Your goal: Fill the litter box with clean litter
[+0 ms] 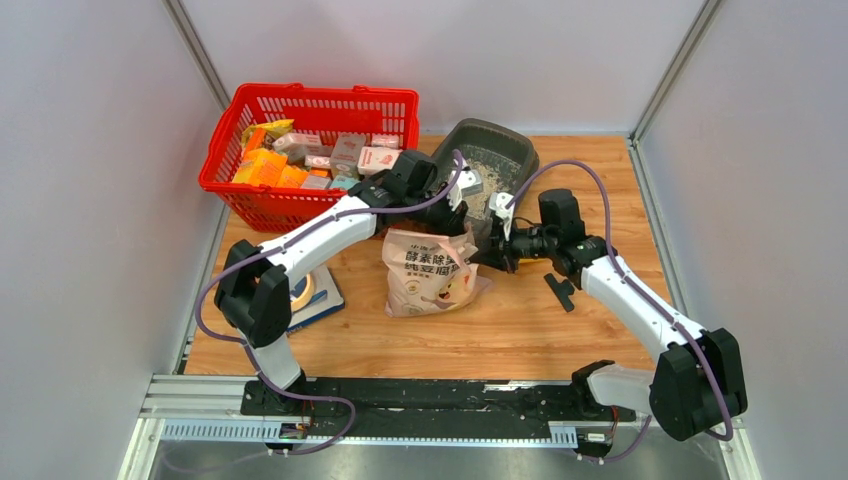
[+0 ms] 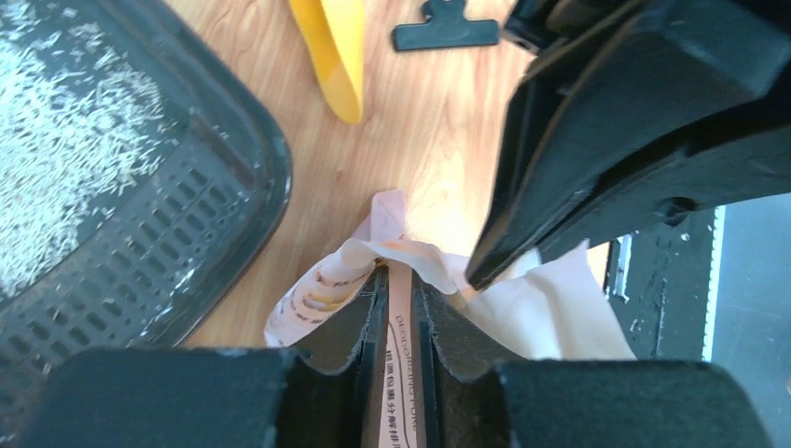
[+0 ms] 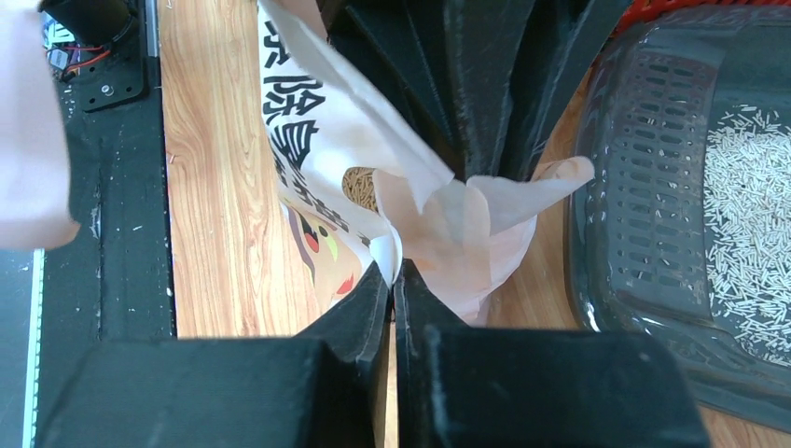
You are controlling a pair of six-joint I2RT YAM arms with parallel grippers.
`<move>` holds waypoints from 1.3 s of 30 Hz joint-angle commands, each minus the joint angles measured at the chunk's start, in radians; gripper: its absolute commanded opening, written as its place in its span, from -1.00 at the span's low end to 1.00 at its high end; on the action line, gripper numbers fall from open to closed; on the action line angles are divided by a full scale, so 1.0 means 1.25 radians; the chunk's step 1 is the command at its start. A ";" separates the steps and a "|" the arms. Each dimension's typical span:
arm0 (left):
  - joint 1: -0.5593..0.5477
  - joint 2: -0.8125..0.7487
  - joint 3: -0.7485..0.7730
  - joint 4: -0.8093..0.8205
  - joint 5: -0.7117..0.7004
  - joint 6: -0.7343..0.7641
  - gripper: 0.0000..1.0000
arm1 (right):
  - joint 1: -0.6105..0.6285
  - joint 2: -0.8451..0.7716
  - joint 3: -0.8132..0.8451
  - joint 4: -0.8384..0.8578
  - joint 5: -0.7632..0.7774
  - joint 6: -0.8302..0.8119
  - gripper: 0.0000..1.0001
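Closest to each wrist lens are your own fingers: the left gripper (image 2: 396, 280) is pinched on a folded strip at the top of the bag (image 2: 550, 308), and the right gripper (image 3: 392, 275) is pressed together on a neighbouring flap of the same mouth, the two sets of tips nearly meeting. Under the fingers the bag sits on the table, mouth end up at the tips and base back toward your arm bases. Just beyond the fingertips lies the litter box (image 2: 270, 177), apart from the bag. Its slotted step is the end nearest your fingers, and its long axis seems to run away from them toward the far wall. Only a thin, patchy spread of litter (image 2: 56, 140) covers the floor past that step, with dark plastic showing through. I judge you partway: the bag is gripped and open, but the main pour is yet to be done. Farther off, left of your fingers, stands the red basket (image 1: 310, 100).
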 commanded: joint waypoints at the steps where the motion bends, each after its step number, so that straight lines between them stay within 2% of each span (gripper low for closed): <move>1: 0.019 -0.024 0.028 0.013 -0.080 -0.046 -0.52 | -0.008 -0.008 0.019 0.068 -0.001 0.021 -0.75; 4: 0.024 -0.028 0.031 0.006 -0.107 -0.035 -0.47 | -0.007 -0.002 0.009 0.083 -0.005 0.026 -0.51; 6: 0.025 -0.021 0.033 -0.004 -0.126 -0.036 -0.45 | -0.006 0.006 0.006 0.119 -0.013 0.052 -0.43; 8: 0.026 -0.016 0.044 -0.016 -0.151 -0.044 -0.41 | -0.002 0.012 0.004 0.143 -0.012 0.072 -0.25; 12: 0.038 -0.016 0.047 -0.020 -0.172 -0.069 -0.33 | 0.015 0.031 -0.001 0.197 -0.002 0.092 -0.18; 15: 0.046 -0.008 0.048 -0.019 -0.175 -0.080 -0.29 | 0.028 0.047 0.000 0.208 -0.005 0.104 -0.25; 16: 0.048 -0.006 0.048 -0.014 -0.172 -0.083 -0.29 | 0.032 0.050 0.000 0.208 -0.007 0.105 -0.43; 19: 0.047 0.015 0.055 0.001 -0.161 -0.102 -0.28 | 0.036 0.044 0.000 0.208 -0.016 0.112 -0.70; 22: 0.048 0.036 0.064 0.017 -0.146 -0.123 -0.27 | 0.036 0.038 -0.003 0.203 -0.020 0.112 -0.82; 29: 0.043 0.063 0.078 0.071 -0.012 -0.169 -0.27 | 0.036 0.023 -0.021 0.197 -0.015 0.115 -0.88; 39: 0.025 0.075 0.080 0.020 0.107 -0.157 -0.36 | 0.020 0.012 -0.016 0.179 0.045 0.087 -0.81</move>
